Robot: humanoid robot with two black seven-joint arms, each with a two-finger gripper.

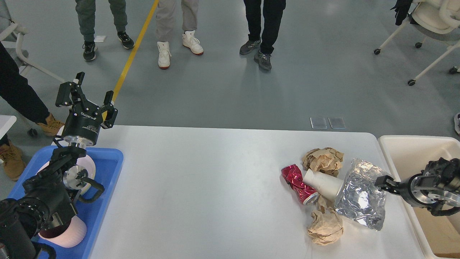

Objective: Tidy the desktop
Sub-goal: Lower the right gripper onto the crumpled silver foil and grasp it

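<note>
The white desktop carries a heap of rubbish at its right end: a crushed red can, a white paper cup on its side, a crumpled silver foil bag, and two balls of brown paper. My right gripper comes in from the right, and its open fingers are above the right edge of the foil bag; they do not pinch it yet. My left gripper is open and empty, held up above the desktop's far left corner.
A blue plastic tray at the left holds a pink plate and a pink cup, partly behind my left arm. A cream bin stands against the desktop's right edge. Several people stand beyond the far edge.
</note>
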